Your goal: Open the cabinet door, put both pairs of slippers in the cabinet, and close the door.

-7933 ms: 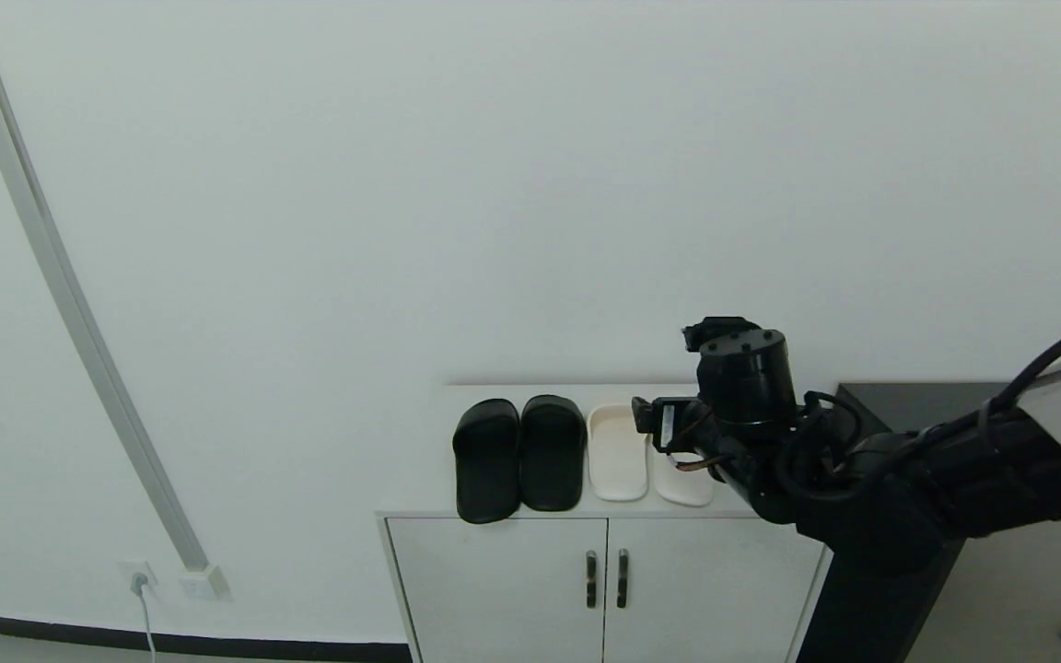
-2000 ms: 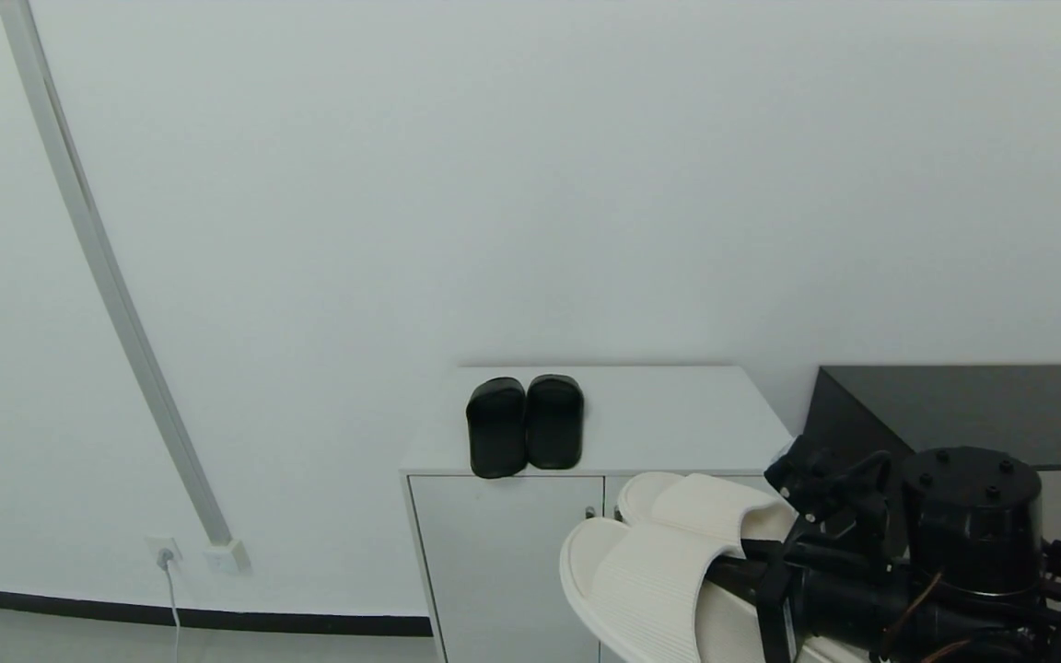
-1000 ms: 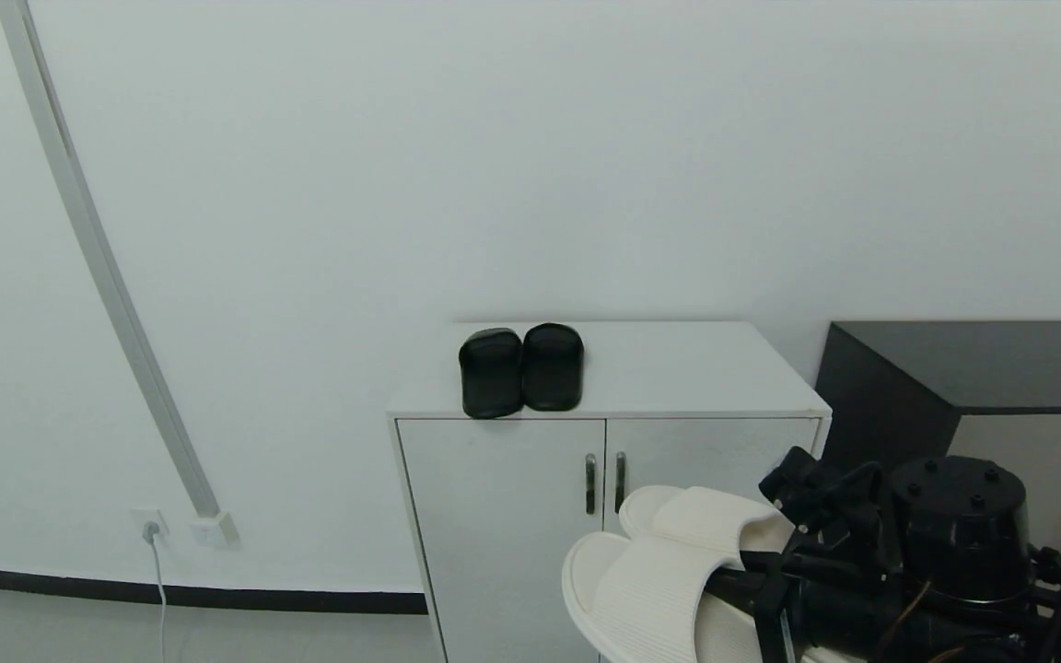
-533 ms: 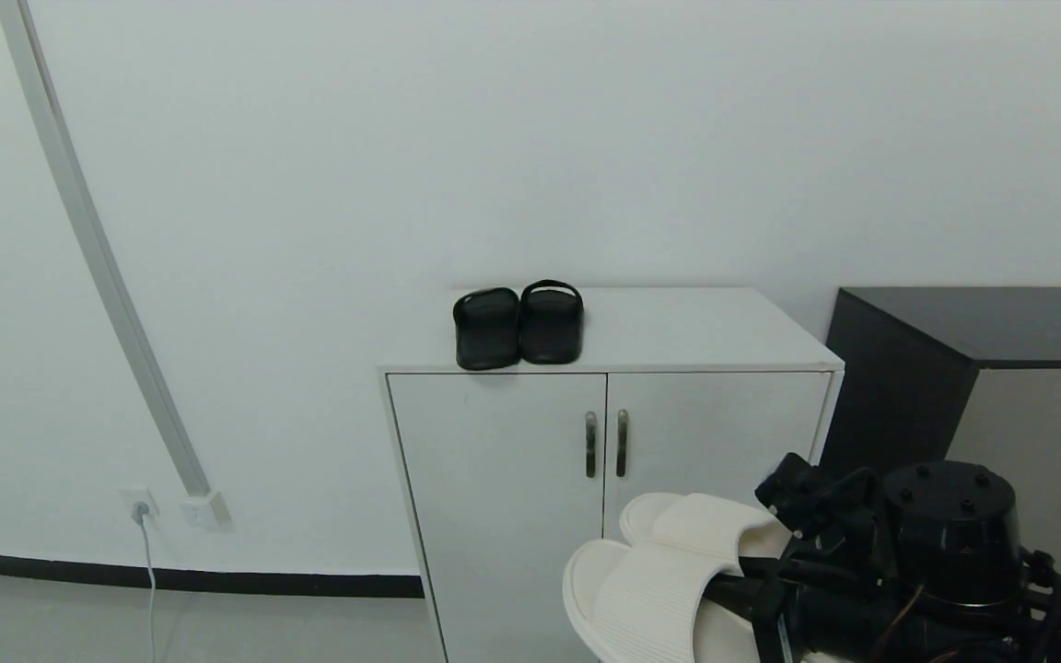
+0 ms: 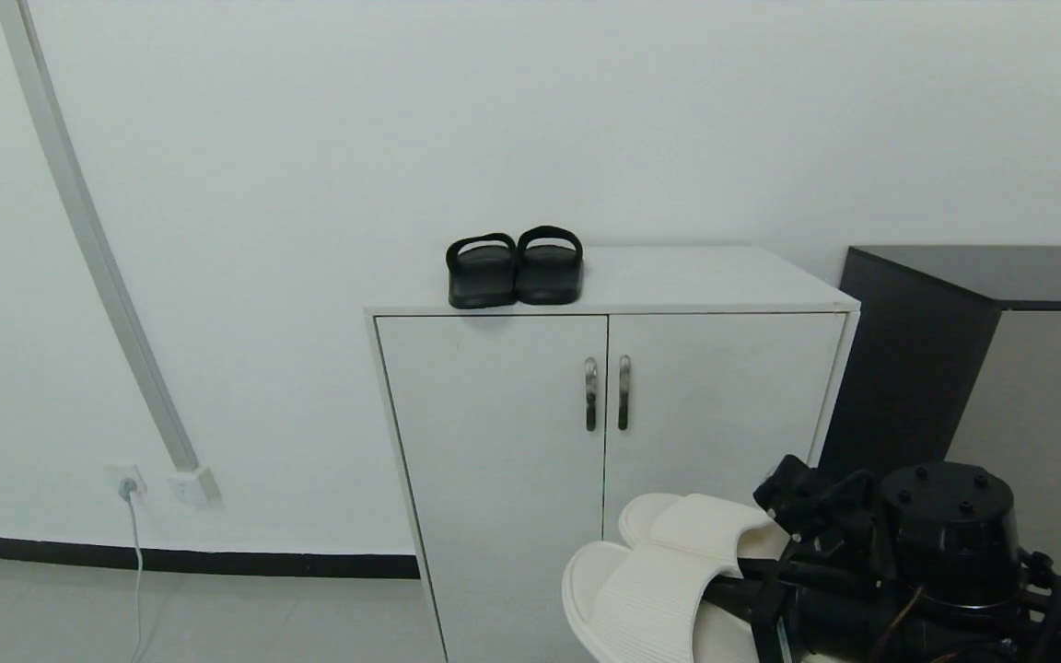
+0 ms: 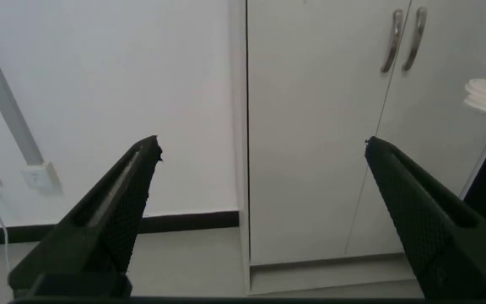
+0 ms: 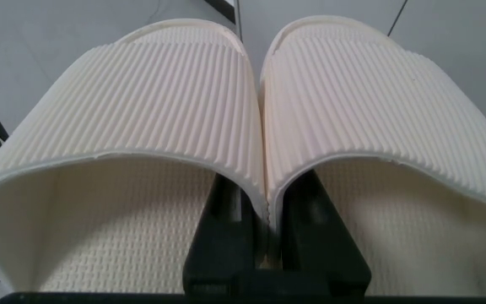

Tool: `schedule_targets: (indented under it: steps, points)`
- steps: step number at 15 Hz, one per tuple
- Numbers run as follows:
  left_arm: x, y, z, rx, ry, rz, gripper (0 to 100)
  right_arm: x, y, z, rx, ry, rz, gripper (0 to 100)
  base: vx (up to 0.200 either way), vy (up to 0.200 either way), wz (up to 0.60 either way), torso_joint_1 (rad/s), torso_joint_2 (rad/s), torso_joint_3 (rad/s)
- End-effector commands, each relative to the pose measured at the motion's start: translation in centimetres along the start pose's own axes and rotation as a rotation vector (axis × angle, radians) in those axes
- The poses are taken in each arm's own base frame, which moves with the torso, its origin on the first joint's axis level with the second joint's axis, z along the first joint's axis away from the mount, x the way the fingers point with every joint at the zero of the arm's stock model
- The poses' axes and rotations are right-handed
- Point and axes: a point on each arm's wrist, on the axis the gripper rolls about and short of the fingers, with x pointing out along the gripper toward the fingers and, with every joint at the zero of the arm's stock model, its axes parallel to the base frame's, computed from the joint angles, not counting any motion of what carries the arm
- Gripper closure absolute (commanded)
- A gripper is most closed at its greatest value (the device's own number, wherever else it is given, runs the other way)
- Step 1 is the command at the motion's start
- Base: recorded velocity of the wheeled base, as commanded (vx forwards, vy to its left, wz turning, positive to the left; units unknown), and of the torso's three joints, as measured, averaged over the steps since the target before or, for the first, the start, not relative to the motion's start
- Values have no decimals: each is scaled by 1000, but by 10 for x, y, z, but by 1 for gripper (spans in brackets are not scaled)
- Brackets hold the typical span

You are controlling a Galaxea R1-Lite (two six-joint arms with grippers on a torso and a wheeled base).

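My left end effector (image 6: 261,148) hangs empty, spread wide, facing the white cabinet (image 5: 494,442). The black slippers (image 5: 514,268) sit at its top's front-left edge. The white slippers (image 5: 669,571), on that top seconds ago, now ride clamped in my right end effector (image 7: 264,245), low before the right door. My head view has dropped. Both doors are shut, so opening likely comes next.

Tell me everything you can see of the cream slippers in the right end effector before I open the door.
The cream slippers are a matched pair of slides, foam by the look, with wide ribbed straps and dimpled footbeds. They sit side by side, inner edges pressed together, the right end effector shut on those edges from the heel end. They hang low before the closed cabinet, toes pointing away from the wrist.
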Motion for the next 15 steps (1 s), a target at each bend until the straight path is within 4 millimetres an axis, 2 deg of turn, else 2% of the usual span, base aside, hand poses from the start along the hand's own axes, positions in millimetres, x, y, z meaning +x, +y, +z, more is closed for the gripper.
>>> schedule_targets:
  steps: [1,4,5,6,9,10,14,15]
  points:
    - [2,0,1,7,26,-8,0,0,0,0,-2,0,1,100,0,0,0,-139,476,334]
    - [4,0,13,8,33,-17,0,0,0,0,-2,-2,1,100,0,0,0,-111,456,347]
    - [7,0,46,-30,26,-58,0,0,0,0,-2,-2,1,100,0,0,0,-100,447,349]
    - [12,0,56,-44,50,-90,0,0,0,0,-2,-2,1,100,0,0,0,7,320,217]
    - [47,-1,71,-60,150,-223,0,-1,0,-1,-3,1,-1,100,0,0,0,0,0,0]
    - [52,-1,74,-62,152,-247,0,-1,0,-1,-3,1,-1,100,0,0,0,0,0,0]
    - [122,-9,109,-63,154,-494,0,-2,1,-2,-10,-30,4,100,0,0,0,-30,71,75]
    - [128,-11,112,-67,152,-512,0,-2,1,-2,-9,-28,5,100,0,0,0,-7,51,46]
